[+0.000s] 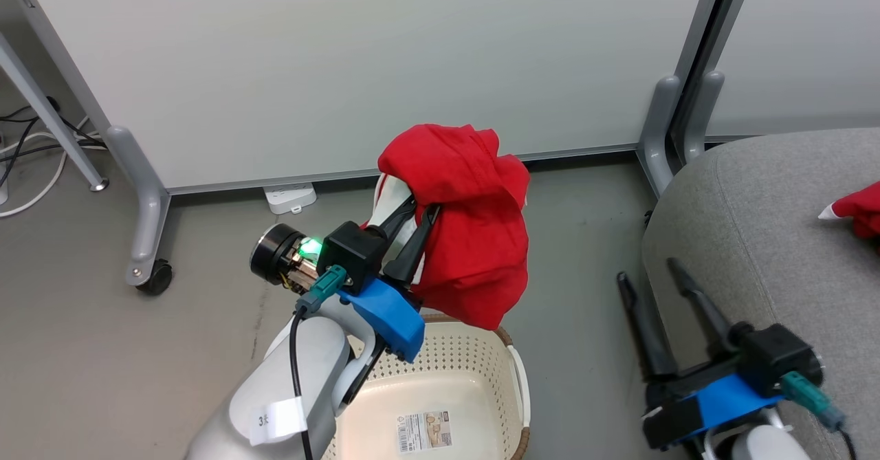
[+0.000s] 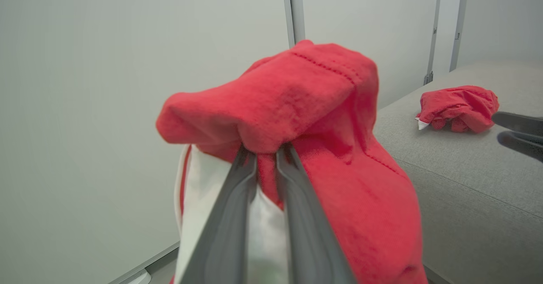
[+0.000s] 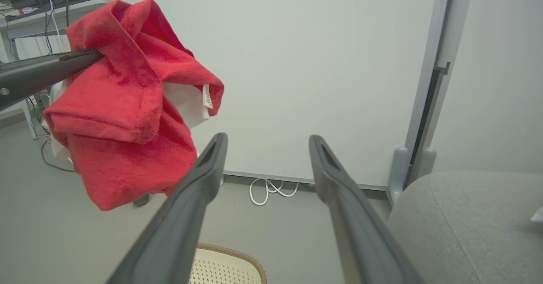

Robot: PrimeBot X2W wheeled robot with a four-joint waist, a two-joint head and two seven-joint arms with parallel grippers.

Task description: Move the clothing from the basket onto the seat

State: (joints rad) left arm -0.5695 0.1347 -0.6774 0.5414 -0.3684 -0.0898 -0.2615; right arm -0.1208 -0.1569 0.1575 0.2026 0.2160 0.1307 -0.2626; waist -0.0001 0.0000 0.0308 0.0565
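1. My left fingers (image 2: 241,178) are pinched shut on a fold of the red garment (image 1: 474,240). The grip sits near the top of the cloth, so the rest hangs free below (a white panel shows on the left side).
2. I judge it is held this high so that its lowest hem clears the brown rim of the basket (image 1: 457,350). The basket stands on the floor (image 1: 584,240) just beneath the cloth. What I can see of the basket's bottom is bare apart from a label (image 1: 424,431), but my forearm (image 1: 289,391) hides its near left part.
3. My right fingers (image 1: 696,298) are spread apart and hold nothing. They are low on the right, just beside the seat's near left edge (on their way to grip the hanging cloth, I would guess).
4. The other garment (image 2: 458,108) lies bunched on the seat (image 1: 770,240), over on its right. One piece looks delivered, and this one is on its way.
5. The seat's rounded corner is to the right of the hanging cloth, with open floor between them. The partition wall (image 1: 344,68) stands close on the far side, and its grey post (image 1: 663,123) is by the seat's far left corner. The swing should therefore go right rather than farther away, once my right fingers have taken over the cloth. Plenty of bare cushion lies left of the bunched piece.
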